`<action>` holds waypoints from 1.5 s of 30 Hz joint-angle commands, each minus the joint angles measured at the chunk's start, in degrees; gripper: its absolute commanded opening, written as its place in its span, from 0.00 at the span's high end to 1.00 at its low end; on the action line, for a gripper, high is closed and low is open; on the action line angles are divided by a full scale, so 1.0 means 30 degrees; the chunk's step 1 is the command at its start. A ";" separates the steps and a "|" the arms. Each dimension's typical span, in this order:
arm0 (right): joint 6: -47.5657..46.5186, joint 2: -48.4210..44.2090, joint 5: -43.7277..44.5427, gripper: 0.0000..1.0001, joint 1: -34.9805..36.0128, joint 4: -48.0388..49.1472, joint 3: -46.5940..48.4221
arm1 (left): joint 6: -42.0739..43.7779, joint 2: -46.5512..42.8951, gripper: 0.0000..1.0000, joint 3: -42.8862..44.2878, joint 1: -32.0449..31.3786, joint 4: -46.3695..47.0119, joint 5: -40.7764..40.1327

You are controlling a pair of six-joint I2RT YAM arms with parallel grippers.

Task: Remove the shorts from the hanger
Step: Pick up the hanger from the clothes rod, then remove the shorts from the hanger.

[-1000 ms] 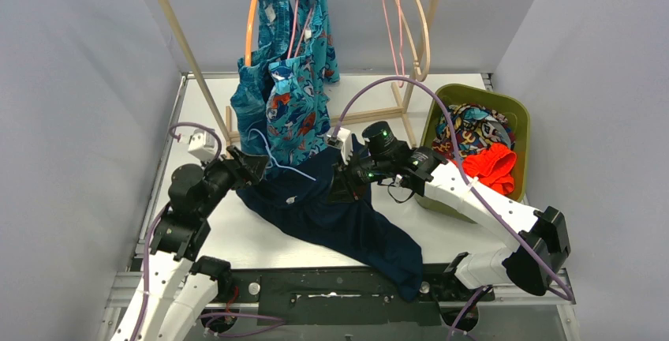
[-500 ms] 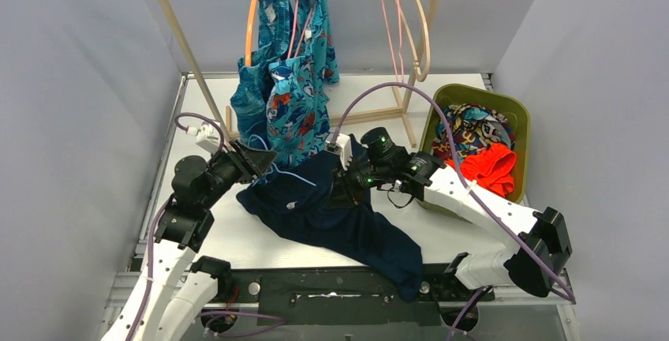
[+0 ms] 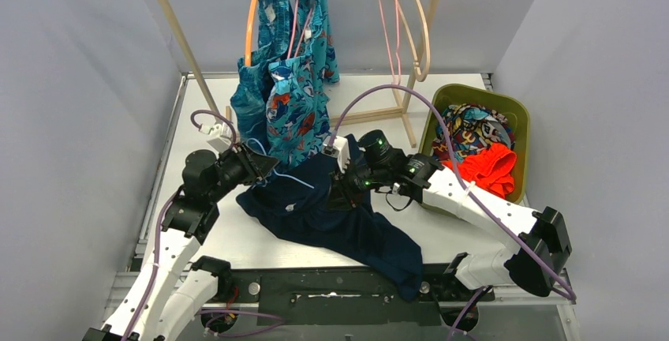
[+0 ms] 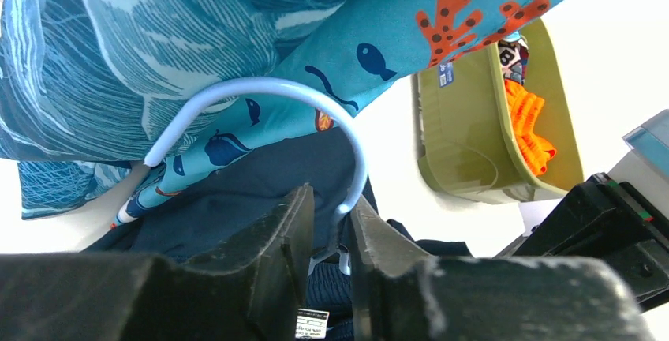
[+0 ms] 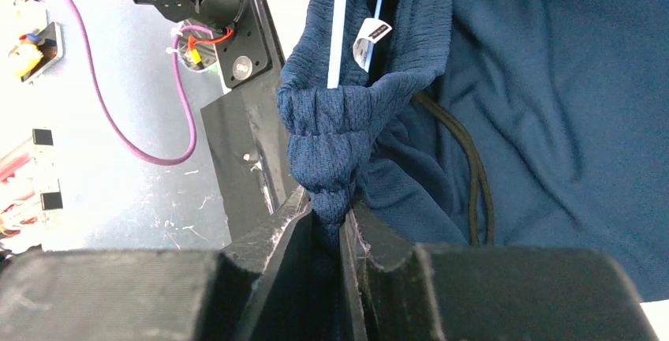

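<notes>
Navy shorts [image 3: 315,211] lie spread on the table, still threaded on a light-blue hanger [image 3: 288,174]. My right gripper [image 3: 341,191] is shut on a bunched fold of their waistband [image 5: 327,144], with the hanger's pale bar [image 5: 339,25] running above it. My left gripper [image 3: 264,166] straddles the neck of the hanger hook [image 4: 260,87]. Its jaws stand narrow [image 4: 331,199]; the wire rests against one finger, with a gap to the other. The navy shorts [image 4: 237,199] lie just behind.
Leaf-print shorts [image 3: 254,96] and cartoon-print shorts [image 3: 298,112] hang from the wooden rack [image 3: 189,49], close above my left gripper. Empty hangers [image 3: 402,17] dangle at the right. A green bin [image 3: 517,112] holds orange-red shorts [image 3: 493,167] and patterned shorts [image 3: 473,132].
My left gripper has moved slightly right to the hanger hook, and its jaws have narrowed around it. The right gripper has stayed in place, still holding the waistband.
</notes>
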 commanded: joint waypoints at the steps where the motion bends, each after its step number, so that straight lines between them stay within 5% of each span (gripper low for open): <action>1: 0.0139 -0.0528 0.0196 1.00 0.0235 0.1383 0.0700 | 0.0465 -0.0132 0.84 0.0157 0.0090 0.1031 0.0074; 4: 0.0162 -0.0207 0.0446 1.00 0.0251 0.1285 0.1108 | 0.0479 -0.0143 1.00 0.0140 0.0087 0.1033 0.0193; 14: 0.1129 0.1211 0.3418 0.64 0.0203 -0.2795 0.5177 | 0.2915 -0.1133 1.00 0.3563 0.0098 -0.2284 -0.3867; 18: 0.1779 0.0779 0.4419 0.45 0.0232 -0.2325 0.5837 | 0.4373 -0.1019 1.00 0.5523 0.0080 -0.3415 -0.5627; 21: 0.1996 0.0435 0.4435 0.42 0.0255 -0.1970 0.6175 | 0.4683 -0.0846 1.00 0.6482 0.0092 -0.3917 -0.6007; 34: 0.2358 0.1082 0.9189 0.42 0.1057 -0.2234 0.8241 | 0.4843 -0.0198 1.00 0.6835 -0.0487 -0.4291 -0.5425; 45: 0.1550 0.4423 1.1136 0.62 0.3042 -0.4263 1.0349 | 0.4106 0.0032 1.00 0.5261 -0.1027 -0.3701 -0.4467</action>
